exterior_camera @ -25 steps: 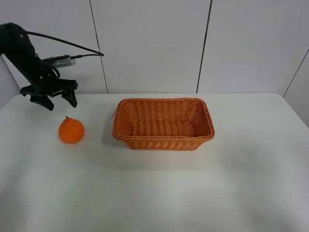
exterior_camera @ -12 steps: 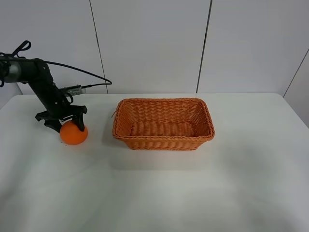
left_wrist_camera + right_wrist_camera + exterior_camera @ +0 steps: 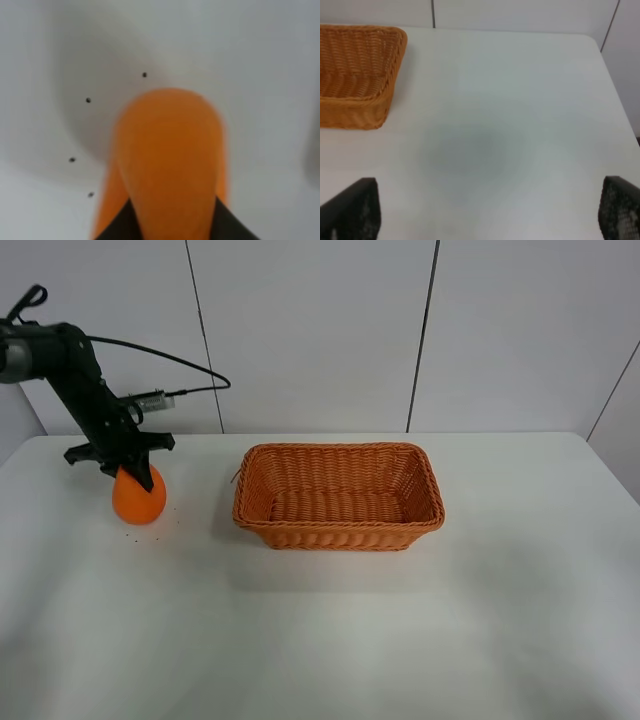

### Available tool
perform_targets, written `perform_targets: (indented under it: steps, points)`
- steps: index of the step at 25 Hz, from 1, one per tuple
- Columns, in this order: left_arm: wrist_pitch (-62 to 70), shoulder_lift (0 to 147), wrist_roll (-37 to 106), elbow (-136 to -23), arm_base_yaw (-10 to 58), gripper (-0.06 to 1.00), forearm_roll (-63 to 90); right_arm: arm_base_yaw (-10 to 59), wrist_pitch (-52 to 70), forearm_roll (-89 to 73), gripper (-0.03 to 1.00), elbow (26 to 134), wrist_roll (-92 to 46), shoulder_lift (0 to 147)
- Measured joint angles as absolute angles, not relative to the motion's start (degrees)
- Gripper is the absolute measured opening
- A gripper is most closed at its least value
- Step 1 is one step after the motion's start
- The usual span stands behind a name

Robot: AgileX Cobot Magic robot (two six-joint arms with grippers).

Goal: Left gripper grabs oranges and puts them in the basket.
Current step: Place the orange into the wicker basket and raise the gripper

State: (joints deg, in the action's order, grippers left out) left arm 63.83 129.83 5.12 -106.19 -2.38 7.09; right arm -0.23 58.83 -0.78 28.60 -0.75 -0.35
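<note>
The near stretch of the white table (image 3: 320,640) lies bare. The right gripper (image 3: 485,215) hangs above the table's right part, its two dark fingers (image 3: 350,210) spread wide with nothing between them; one end of the basket (image 3: 355,107) shows in its wrist view.

Further back, the wicker basket (image 3: 338,536) sits at mid-table, open side up. Well to its left is the orange (image 3: 138,500), apart from the basket. The left gripper (image 3: 130,472) comes down on it from above, and its short dark fingers (image 3: 117,227) are pinched against the fruit's two sides. The wrist view is blurred, but the orange (image 3: 170,160) seems to sit just clear of the tabletop, over a soft shadow and a few small dark specks (image 3: 88,100).

Behind the orange the black arm (image 3: 75,380) slopes up toward the left edge, a thin cable (image 3: 150,352) looping off it. Pale wall panels (image 3: 310,330) close the far side.
</note>
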Motion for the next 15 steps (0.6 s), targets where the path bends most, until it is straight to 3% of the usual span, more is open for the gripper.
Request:
perform_targets:
  steps: [10, 15]
  points:
    - [68.1, 120.7, 4.8, -119.3, -1.8, 0.23, 6.7, -0.2, 58.8, -0.8, 0.69, 28.6, -0.8, -0.3]
    - [68.1, 119.7, 2.7, -120.1, 3.8, 0.23, 6.3, -0.2, 58.8, -0.8, 0.69, 28.6, -0.8, -0.3]
